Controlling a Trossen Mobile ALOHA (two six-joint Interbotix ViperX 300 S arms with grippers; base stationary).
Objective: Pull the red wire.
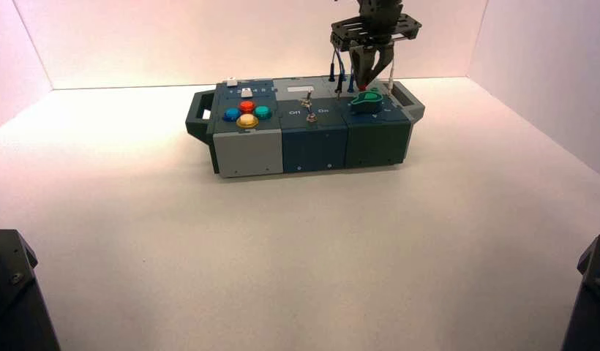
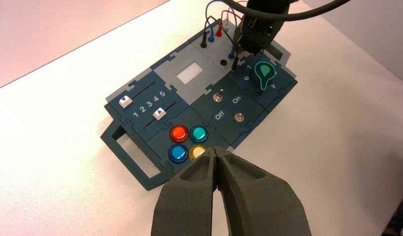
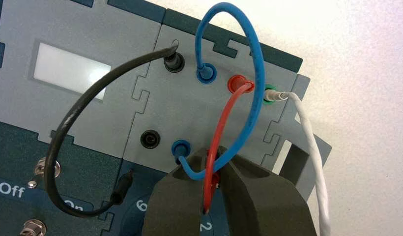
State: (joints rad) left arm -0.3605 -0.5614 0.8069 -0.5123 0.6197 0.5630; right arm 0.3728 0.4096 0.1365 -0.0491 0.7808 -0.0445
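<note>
The red wire (image 3: 224,123) arches from its red plug at the back row of the grey socket panel (image 3: 155,113) down between the fingers of my right gripper (image 3: 215,157). That gripper stands over the box's back right corner (image 1: 367,80), fingers pointing down, shut on the wire with only a narrow slit left; the wire's near red plug shows in that slit. A bit of red (image 1: 363,86) peeks out below the fingers in the high view. My left gripper (image 2: 217,150) is shut and empty, held back well in front of the box.
A blue wire (image 3: 253,64) loops across the red one right at the fingertips. A black wire (image 3: 67,128) and a white wire (image 3: 312,142) flank them. The green knob (image 1: 368,100) sits just in front of the gripper; toggle switches (image 1: 309,106) and coloured buttons (image 1: 246,113) lie further left.
</note>
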